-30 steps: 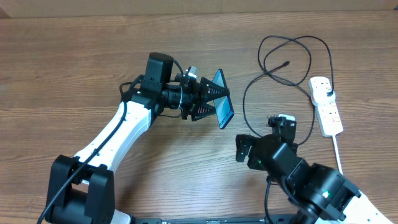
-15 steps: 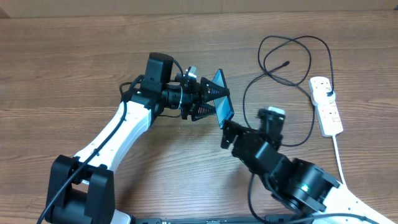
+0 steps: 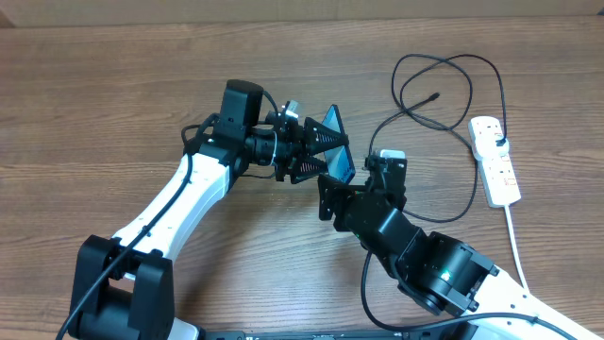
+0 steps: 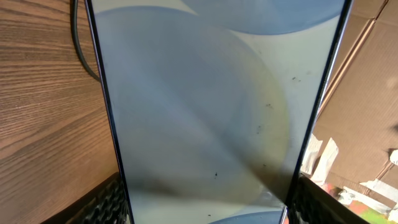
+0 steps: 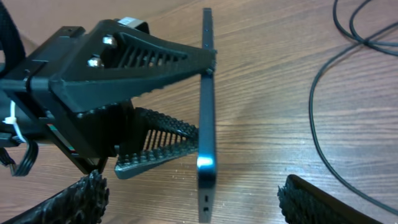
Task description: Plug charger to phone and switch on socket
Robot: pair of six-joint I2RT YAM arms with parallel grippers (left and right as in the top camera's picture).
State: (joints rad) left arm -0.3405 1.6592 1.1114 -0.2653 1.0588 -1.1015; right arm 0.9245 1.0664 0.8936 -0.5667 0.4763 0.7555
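Above table (image 3: 113, 76), phone (image 5: 206, 112) edge-on in left fingers (image 5: 143, 56), right fingers (image 5: 329, 202) flanking

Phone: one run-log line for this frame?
left fingers: shut on phone, held on edge | right fingers: open, flanking phone's end | charger tip: loose on table | socket: untouched

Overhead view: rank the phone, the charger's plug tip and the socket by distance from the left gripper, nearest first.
1. phone: held in the left gripper, mid-table.
2. charger's plug tip: upper right, lying loose on the table.
3. socket: far right side.
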